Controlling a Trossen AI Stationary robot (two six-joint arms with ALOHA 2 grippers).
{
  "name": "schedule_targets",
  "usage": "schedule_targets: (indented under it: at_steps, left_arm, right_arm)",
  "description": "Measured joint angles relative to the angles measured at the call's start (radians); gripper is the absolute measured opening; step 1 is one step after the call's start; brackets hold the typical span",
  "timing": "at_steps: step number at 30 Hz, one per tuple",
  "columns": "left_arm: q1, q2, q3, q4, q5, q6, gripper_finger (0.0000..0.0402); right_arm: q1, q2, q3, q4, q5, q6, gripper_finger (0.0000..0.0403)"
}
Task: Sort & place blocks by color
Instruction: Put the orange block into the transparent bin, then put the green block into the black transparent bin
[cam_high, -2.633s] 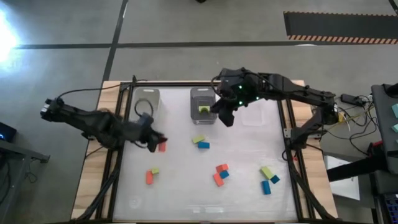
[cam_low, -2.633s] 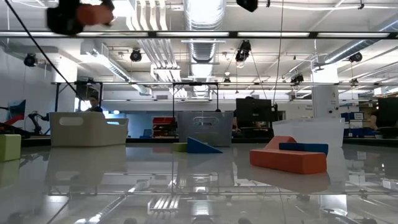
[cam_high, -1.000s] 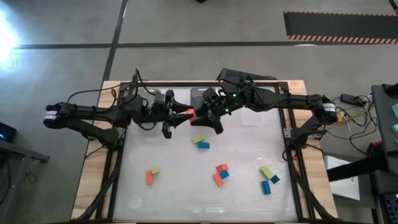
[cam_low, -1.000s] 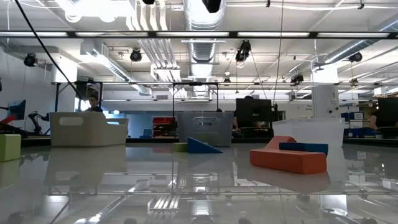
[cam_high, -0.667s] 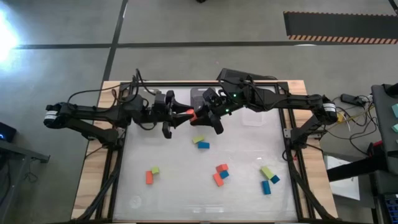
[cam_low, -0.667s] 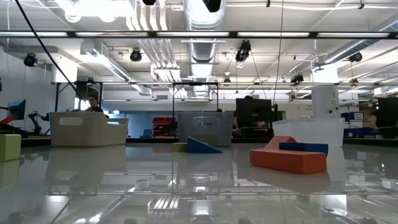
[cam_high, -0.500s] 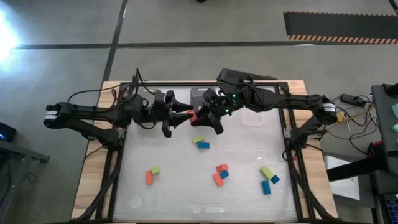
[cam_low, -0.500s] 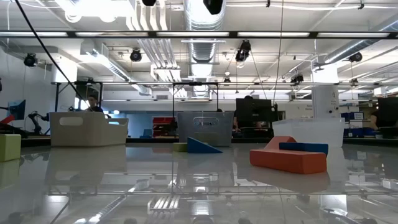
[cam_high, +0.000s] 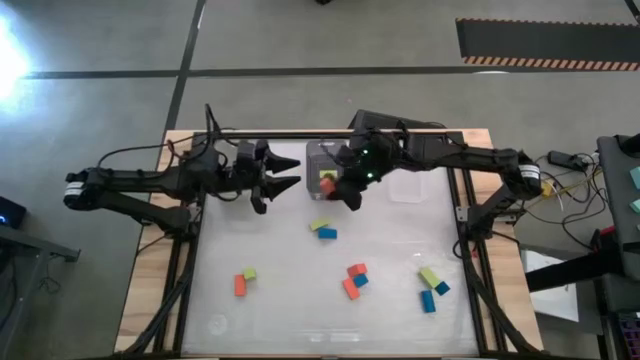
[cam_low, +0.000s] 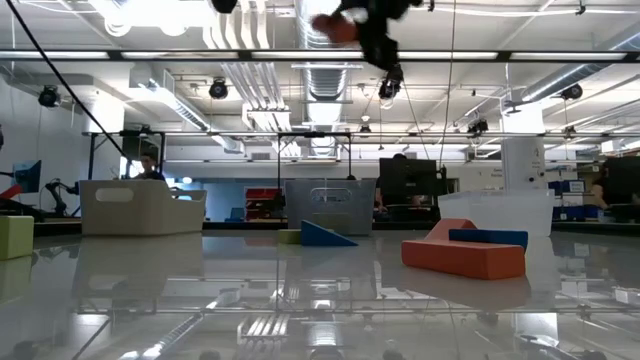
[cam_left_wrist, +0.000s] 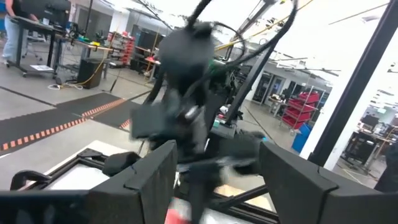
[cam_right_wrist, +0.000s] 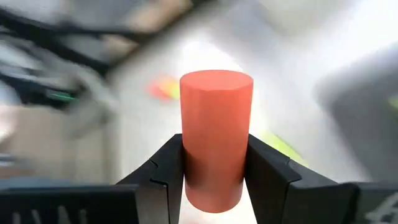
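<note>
Right tool (cam_high: 332, 186) pinches an orange-red block (cam_right_wrist: 215, 138) between its fingers, raised above the desk (cam_high: 400, 300) over the middle bin (cam_high: 322, 152). Left tool (cam_high: 290, 173) stands spread and empty, just beside it; remaining blocks (cam_high: 352, 281) lie in small clusters on the desk.

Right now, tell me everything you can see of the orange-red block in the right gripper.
The orange-red block is a plain, matte, solid-coloured piece, rounded like a short cylinder in the right wrist view. It stands on end between the right gripper's two dark fingers, which press its opposite sides near the lower half; nothing else touches it. It is held in the air, well above the table, by the middle bin at the far edge.
</note>
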Motion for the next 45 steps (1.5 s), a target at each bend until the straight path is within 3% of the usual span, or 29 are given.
schedule_targets:
  at_steps: [5,10,17,31,38,45]
  left_arm:
    - [0.001,-0.007,-0.001,-0.014,-0.003,-0.001,0.0212]
    - [0.001,-0.005,-0.001,-0.017,-0.003,-0.002,0.0212]
    - [0.001,-0.005,-0.001,-0.018,-0.003,-0.002,0.0212]
    - [0.005,-0.013,-0.02,-0.024,-0.004,-0.007,0.0212]
    - [0.006,-0.021,-0.035,-0.022,-0.029,-0.031,0.0212]
    - [0.008,-0.029,-0.049,-0.024,-0.033,-0.056,0.0212]
  right_arm:
    - [-0.085,0.0,-0.019,-0.355,0.252,-0.046,0.0119]
    - [-0.21,0.001,-0.098,-0.511,0.336,0.053,0.0119]
    - [-0.366,0.002,-0.272,-0.517,0.335,0.223,0.0119]
    - [-0.511,0.0,-0.451,-0.395,0.411,0.275,0.0127]
    - [-0.529,0.0,-0.463,-0.368,0.41,0.281,0.0138]
    - [-0.528,0.0,-0.442,-0.354,0.411,0.282,0.0177]
